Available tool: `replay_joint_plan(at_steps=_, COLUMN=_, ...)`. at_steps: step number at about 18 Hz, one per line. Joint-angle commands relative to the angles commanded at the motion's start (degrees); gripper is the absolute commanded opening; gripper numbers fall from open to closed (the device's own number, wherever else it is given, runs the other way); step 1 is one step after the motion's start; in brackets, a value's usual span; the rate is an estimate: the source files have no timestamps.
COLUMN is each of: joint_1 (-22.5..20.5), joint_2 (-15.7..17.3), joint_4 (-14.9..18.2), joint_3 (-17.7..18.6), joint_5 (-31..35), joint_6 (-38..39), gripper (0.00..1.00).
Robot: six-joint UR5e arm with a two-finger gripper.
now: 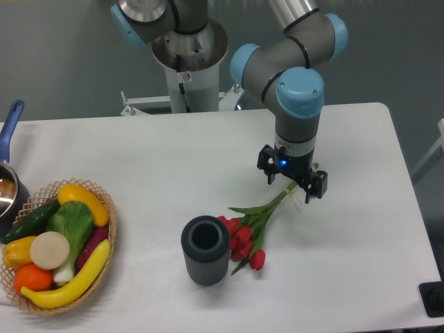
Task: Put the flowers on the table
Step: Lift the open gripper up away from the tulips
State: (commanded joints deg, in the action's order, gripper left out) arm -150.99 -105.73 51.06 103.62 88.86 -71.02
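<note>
The fixed camera is showing the arm's two-finger gripper (292, 177) hanging over the far stem end of the small bunch of red tulips with green leaves and pale green stems (254, 225). The black fingers (318, 187) are standing apart, one on each side of the stems, and whether they are touching them is hard to tell; the stems are passing under the gripper body, their tips showing beyond it. The tulips are lying flat on the large white tabletop with rounded corners (361, 236), their red heads pointing nearer the camera and leftward from the fingers, just beside the dark ribbed upright cylinder (205, 250), which is hiding part of the blooms. Well to the left of the fingers, the round woven wicker basket of fruit and vegetables (109, 229) and a blue-handled pot (8, 173) are being cut off by the picture's edge. No writing is readable anywhere.
</note>
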Motion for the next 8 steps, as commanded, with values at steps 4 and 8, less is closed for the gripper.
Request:
replay_joint_plan(at_steps=4, joint_1=0.0, joint_2=0.18, joint_4=0.0, joint_3=0.18, joint_5=0.09, joint_6=-0.26, gripper=1.0)
replay_joint_plan(at_steps=8, joint_1=0.09, joint_2=0.09, joint_4=-0.09, joint_3=0.18, joint_5=0.17, joint_6=-0.18, gripper=1.0)
